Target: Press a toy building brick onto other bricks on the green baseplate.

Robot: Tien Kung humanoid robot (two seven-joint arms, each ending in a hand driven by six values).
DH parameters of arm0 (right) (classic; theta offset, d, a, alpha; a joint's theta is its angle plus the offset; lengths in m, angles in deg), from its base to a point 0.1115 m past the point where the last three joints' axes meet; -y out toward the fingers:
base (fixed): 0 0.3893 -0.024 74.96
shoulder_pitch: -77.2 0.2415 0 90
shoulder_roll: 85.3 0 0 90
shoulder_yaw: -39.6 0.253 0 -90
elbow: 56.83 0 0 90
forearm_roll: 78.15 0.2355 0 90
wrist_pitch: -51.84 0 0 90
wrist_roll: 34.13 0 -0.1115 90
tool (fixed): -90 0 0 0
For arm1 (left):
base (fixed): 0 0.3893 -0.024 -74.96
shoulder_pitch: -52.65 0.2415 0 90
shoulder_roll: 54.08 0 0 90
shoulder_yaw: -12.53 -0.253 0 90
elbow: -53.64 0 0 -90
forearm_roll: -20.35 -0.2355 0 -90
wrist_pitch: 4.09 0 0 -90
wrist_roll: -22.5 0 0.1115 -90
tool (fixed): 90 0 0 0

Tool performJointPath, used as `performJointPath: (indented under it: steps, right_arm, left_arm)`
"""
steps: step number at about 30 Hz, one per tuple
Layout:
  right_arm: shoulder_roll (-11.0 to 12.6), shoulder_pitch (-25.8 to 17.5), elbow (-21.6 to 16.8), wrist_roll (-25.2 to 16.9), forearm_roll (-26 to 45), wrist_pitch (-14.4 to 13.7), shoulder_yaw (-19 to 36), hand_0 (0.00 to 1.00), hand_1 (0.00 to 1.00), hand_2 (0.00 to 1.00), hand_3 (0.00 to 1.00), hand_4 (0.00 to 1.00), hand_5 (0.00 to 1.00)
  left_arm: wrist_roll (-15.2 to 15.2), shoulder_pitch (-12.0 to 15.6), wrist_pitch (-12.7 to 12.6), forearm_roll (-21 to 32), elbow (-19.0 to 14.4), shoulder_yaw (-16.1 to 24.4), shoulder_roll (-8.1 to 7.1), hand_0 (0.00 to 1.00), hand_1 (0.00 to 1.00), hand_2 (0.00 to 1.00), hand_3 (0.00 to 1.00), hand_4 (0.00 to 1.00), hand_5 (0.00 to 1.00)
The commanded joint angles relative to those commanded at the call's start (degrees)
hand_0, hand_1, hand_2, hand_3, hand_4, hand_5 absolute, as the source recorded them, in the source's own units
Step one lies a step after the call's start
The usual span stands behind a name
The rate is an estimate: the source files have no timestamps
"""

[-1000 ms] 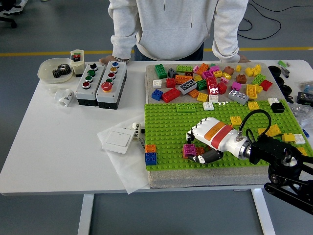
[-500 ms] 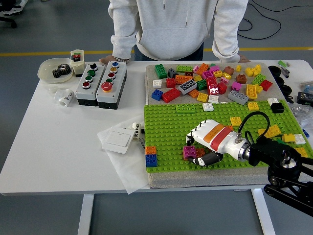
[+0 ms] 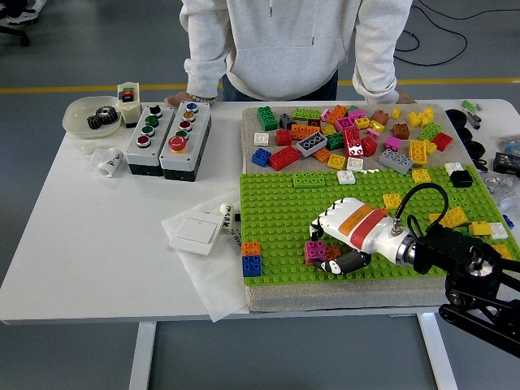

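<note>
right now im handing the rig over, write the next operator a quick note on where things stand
Right hand: low over the green baseplate, fingers curled around the magenta brick near the plate's front edge; whether it truly grips is hard to tell.
Left hand: out of view.
Things: an orange-on-blue stack sits at the baseplate's front left corner. Loose bricks lie piled beyond the plate's far edge, and a few more rest on the plate's right side.
The person stands at the far side, hands resting at the table edge.
Done: hand has reached the magenta brick.
Left: confirm the brick is seated, then lift the hand away.
</note>
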Motion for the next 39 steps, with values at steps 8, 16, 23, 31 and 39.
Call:
performJointPath:
  steps: [8,16,23,31,39]
  right_arm:
    - [-0.03,-0.01,0.00,-0.21,-0.13,0.71,0.19,0.637,0.638,0.702,0.602,0.918,0.424]
    - [-0.04,0.06,0.01,-0.40,-0.13,1.10,0.38,0.655,0.649,0.717,0.659,0.970,0.445]
    - [0.13,-0.13,-0.46,-0.17,-0.23,0.92,1.03,0.657,0.652,0.727,0.679,0.973,0.448]
    - [1.21,-1.15,-4.24,0.72,-0.71,0.84,4.19,0.722,0.692,0.769,0.825,0.998,0.457]
    - [3.05,-2.96,-9.36,2.15,-0.20,0.57,7.89,0.770,0.734,0.798,0.847,0.998,0.504]
  left_arm:
    - [0.04,-0.03,-0.02,0.16,-0.01,-0.10,-0.01,0.799,0.796,0.786,0.581,0.612,0.623]
    - [0.15,-0.14,-0.13,0.72,0.00,-0.57,-0.07,0.798,0.795,0.786,0.581,0.612,0.622]
    - [0.15,-0.16,-0.16,0.75,0.01,-0.57,-0.05,0.798,0.794,0.787,0.581,0.612,0.622]
    - [0.04,-0.10,-0.09,0.40,0.05,-0.25,-0.09,0.794,0.790,0.783,0.580,0.612,0.620]
    - [0.06,0.05,-0.06,0.24,0.10,-0.12,-0.09,0.794,0.790,0.785,0.580,0.612,0.620]
